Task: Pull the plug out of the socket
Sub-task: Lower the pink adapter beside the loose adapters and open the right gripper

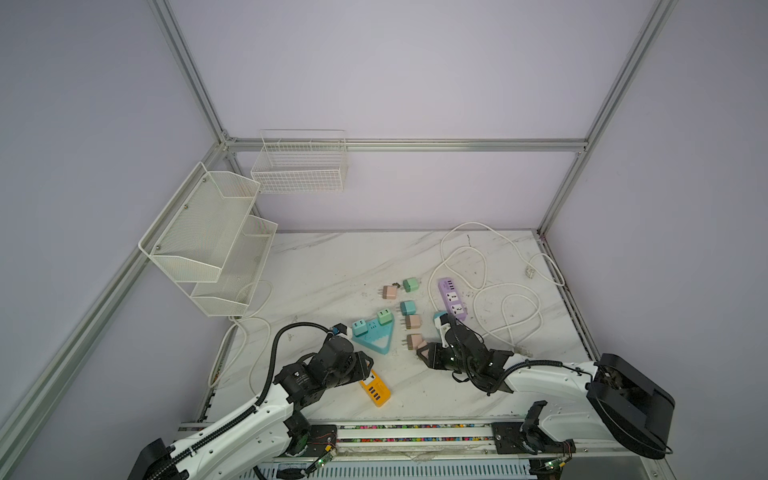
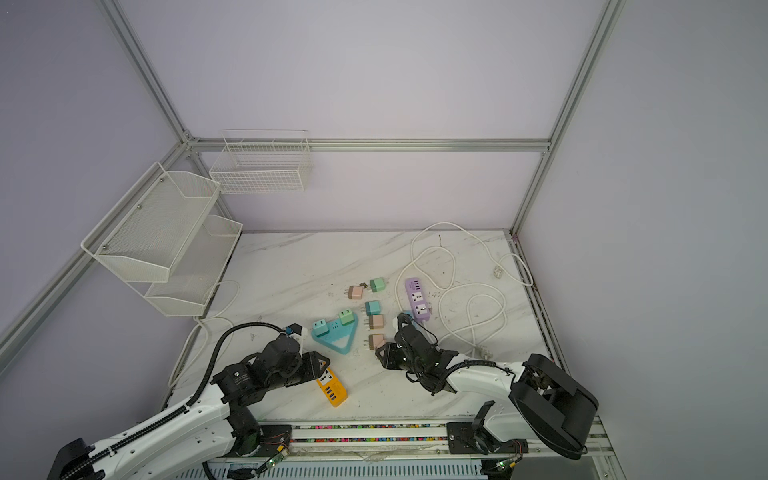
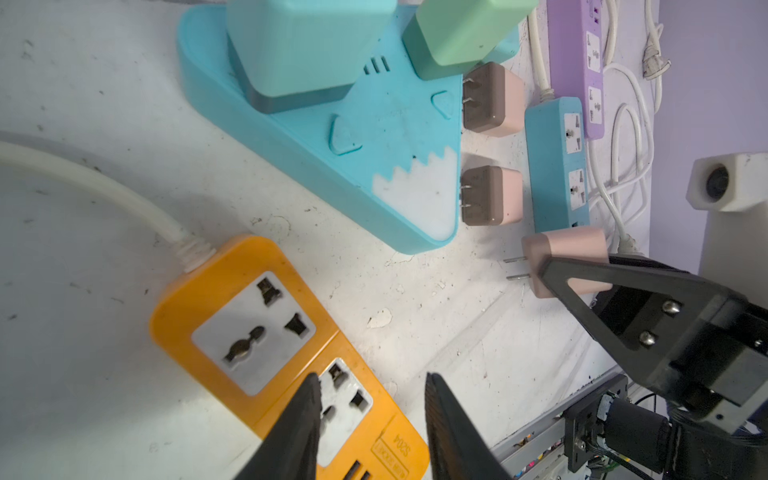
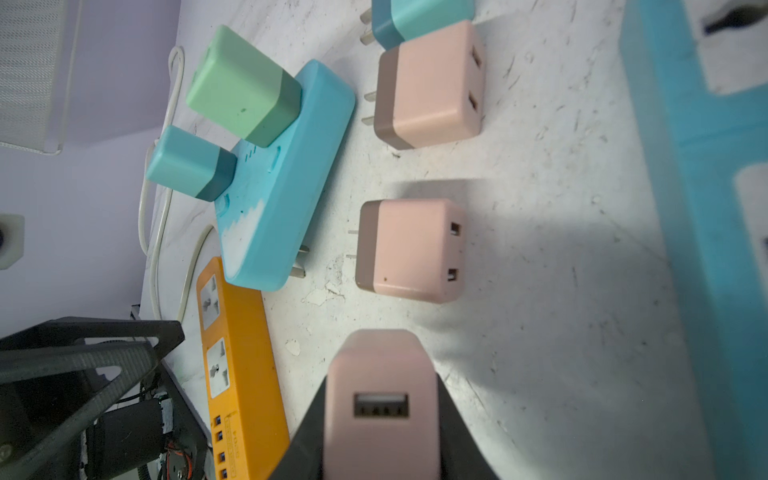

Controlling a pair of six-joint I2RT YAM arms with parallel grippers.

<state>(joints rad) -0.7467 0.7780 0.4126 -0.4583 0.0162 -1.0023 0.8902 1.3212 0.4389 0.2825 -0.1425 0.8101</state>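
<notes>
Plug (image 4: 380, 370) in pink sits clamped in the right hand (image 3: 569, 276), prongs bare; left hand (image 3: 372, 378), jaws parted, hangs above orange socket strip (image 3: 232, 291).

White grey-veined marble tabletop (image 1: 332, 266), scuffed; white mesh two-tier metal shelf (image 1: 206, 232) on left wall (image 1: 62, 166), above tabletop's left edge; white wire-grid basket (image 1: 300, 172) on back wall (image 1: 415, 83), beside shelf's top tier; aluminium frame rails (image 1: 415, 145).

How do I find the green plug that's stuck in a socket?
On the marble table, find the blue triangle socket near the front middle. Two plugs stand in it: the green plug is at its far corner, beside a teal plug. A loose green plug lies flat farther back, in no socket.
</notes>
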